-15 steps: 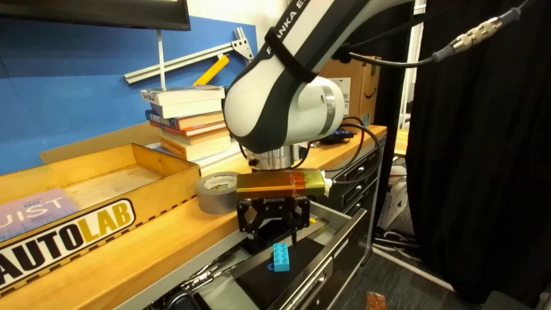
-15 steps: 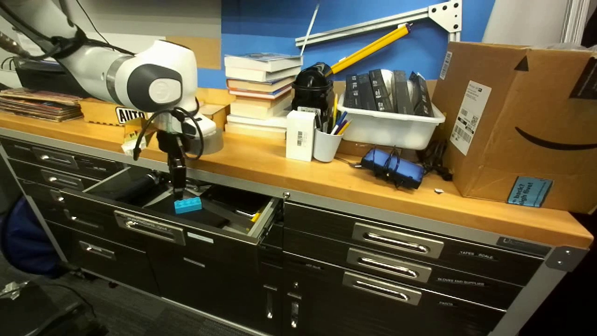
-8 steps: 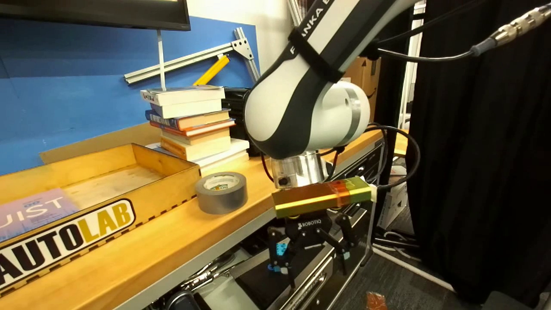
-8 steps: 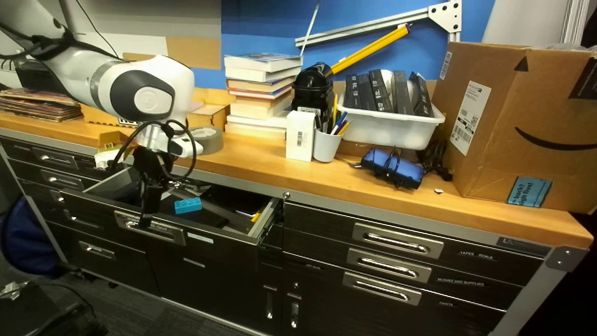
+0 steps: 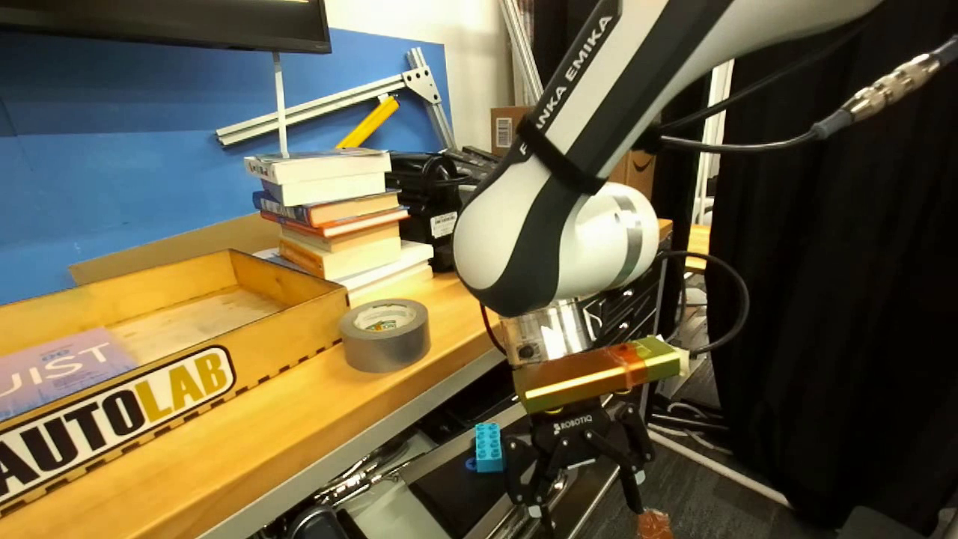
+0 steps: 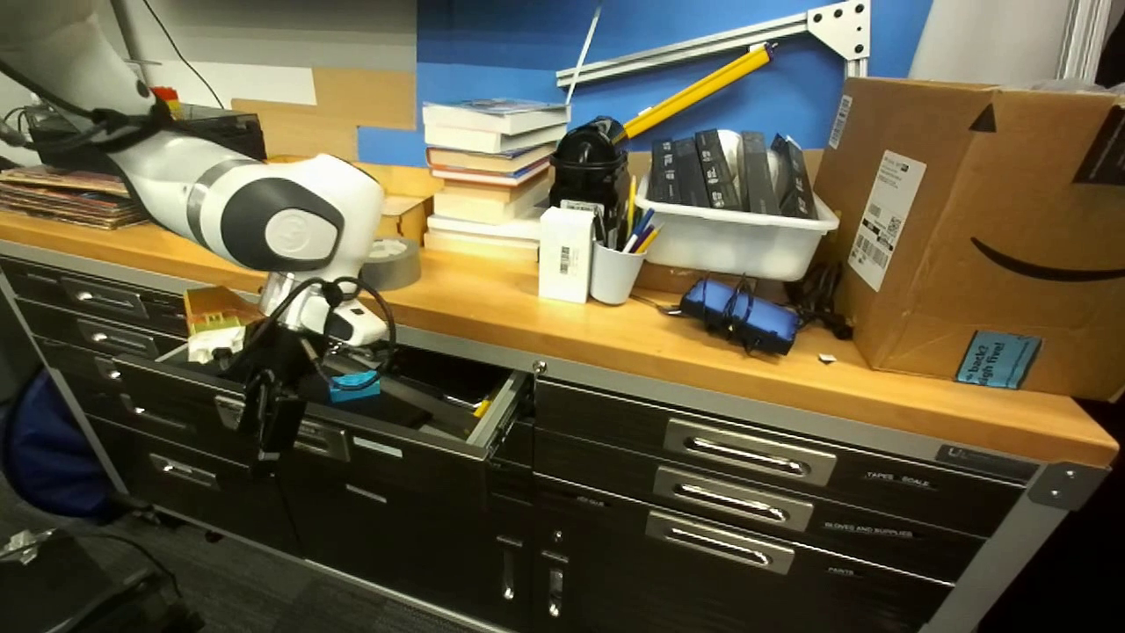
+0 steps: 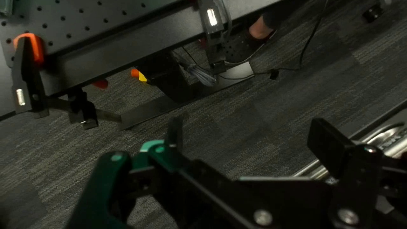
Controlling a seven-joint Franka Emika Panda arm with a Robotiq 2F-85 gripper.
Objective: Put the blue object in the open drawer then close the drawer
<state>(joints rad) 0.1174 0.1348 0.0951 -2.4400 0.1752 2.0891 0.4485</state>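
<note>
The blue object is a light-blue studded brick (image 5: 489, 448) lying on a dark flat thing inside the open drawer; it also shows in an exterior view (image 6: 354, 389), partly crossed by a cable. The drawer (image 6: 422, 448) is pulled out of the dark cabinet, its silver handle partly behind my gripper. My gripper (image 5: 591, 503) is open and empty, just outside the drawer front, at about handle height, also seen in an exterior view (image 6: 268, 431). In the wrist view, the fingers (image 7: 251, 138) are wide apart over carpet, and the silver handle (image 7: 389, 136) is at the right edge.
A grey tape roll (image 5: 385, 337), a wooden tray (image 5: 292, 322) and stacked books (image 5: 337, 217) stand on the bench above. A perforated dark table with clamps (image 7: 27, 73) and a person's shoe (image 7: 241, 47) appear in the wrist view. A cable loop hangs beside the gripper.
My gripper has moved from above the blue brick outward past the drawer front and lower, and tilted slightly. The brick and drawer have not moved.
</note>
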